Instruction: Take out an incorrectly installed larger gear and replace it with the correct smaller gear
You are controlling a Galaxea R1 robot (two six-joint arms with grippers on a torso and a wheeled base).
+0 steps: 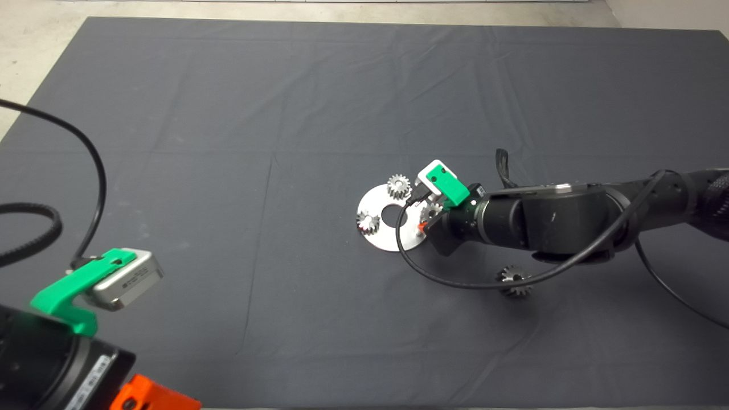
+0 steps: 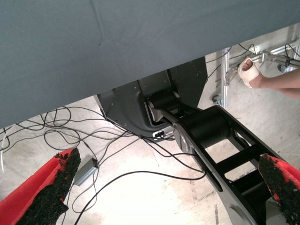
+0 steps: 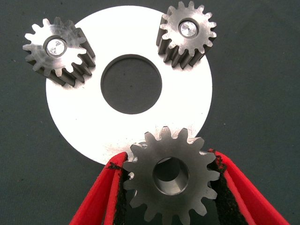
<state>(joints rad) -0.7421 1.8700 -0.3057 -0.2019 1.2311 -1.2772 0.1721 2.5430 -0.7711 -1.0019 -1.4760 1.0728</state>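
Your right gripper (image 3: 171, 187) is at the silver ring plate (image 1: 387, 239), at the plate's 3 o'clock rim in the head view. Its fingers are closed onto the smaller gear (image 3: 169, 174), with a pad against the teeth on each flank. The gear's centre hole shows no pin through it in the right wrist view, so I judge it is not yet seated. It hangs over the plate's edge.

The two bright gears (image 3: 58, 49) (image 3: 187, 32) sit on their pins at the plate's 9 and 12 o'clock in the head view. The larger gear (image 1: 514, 280) lies on the dark mat (image 1: 228, 114) on the table, at 5 o'clock from the plate and well apart from it, under the right arm's cable. I judge the removal is done.

Your left gripper (image 2: 164, 197) waits at the lower left of the head view, fingers spread wide with nothing between them. Its camera sees the table's edge, black robot parts, the floor, cables and a person's foot.

For the step in hand:
- Keep the gear flat.
- Bring its hole square over the free pin, which I cannot see from here.
- Lower without forcing.
- Let go only once it rests on the plate.

A tilted gear would likely bind.
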